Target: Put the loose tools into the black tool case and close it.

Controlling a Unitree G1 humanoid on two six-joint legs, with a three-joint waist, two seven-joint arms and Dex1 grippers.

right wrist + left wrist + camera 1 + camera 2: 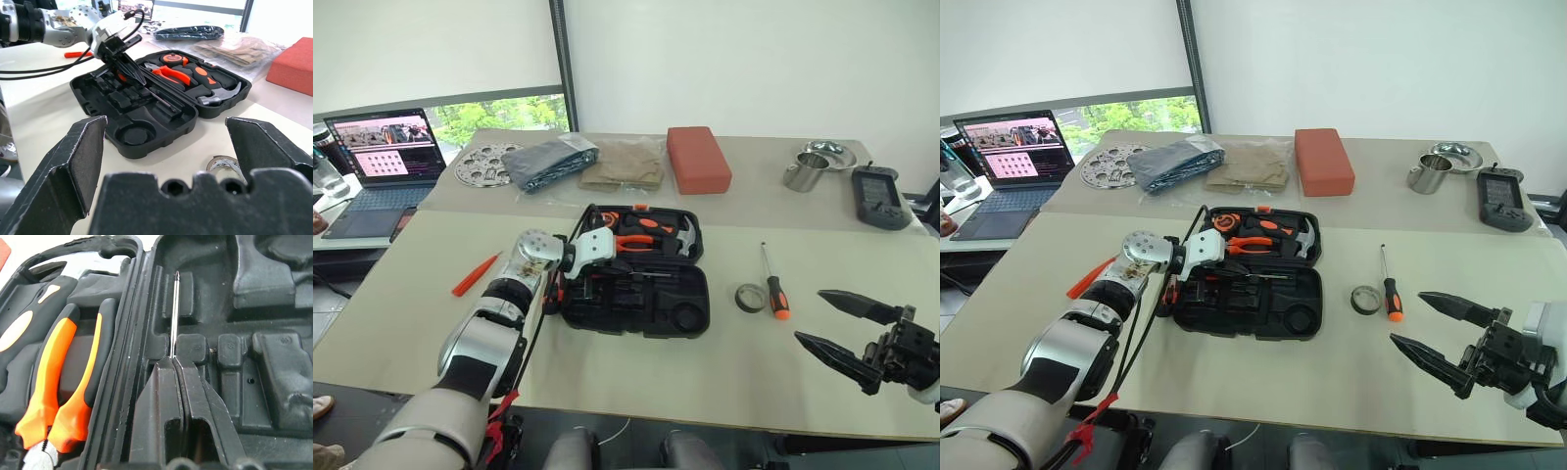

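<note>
Black plastic, the case [636, 279] lies open near the middle of the table [401, 294], one half nearer the robot, the other half beyond it. The far half already holds orange-handled pliers [58, 382], a hammer [683, 235] and other tools. The near half is mostly bare moulded slots.

The left gripper [172, 363] reaches into the near half from the case's left side. Its fingers are pinched together on a screwdriver's thin steel shaft [174, 313], which runs out ahead of the tips and lies along a moulded groove. The handle behind the fingers is orange and black.

A second screwdriver [773, 284], black and orange handled, lies on the table right of the case, with the dark tape roll [750, 298] just beside it on the case side. A slim orange tool [475, 274] lies on the table left of the left arm.

The right gripper [827, 323] hovers over the table's right front, well apart from the case, fingers spread wide and empty.

At the back sit a red-orange block [698, 159], steel cups [815, 164] and a black handheld device [878, 196].
</note>
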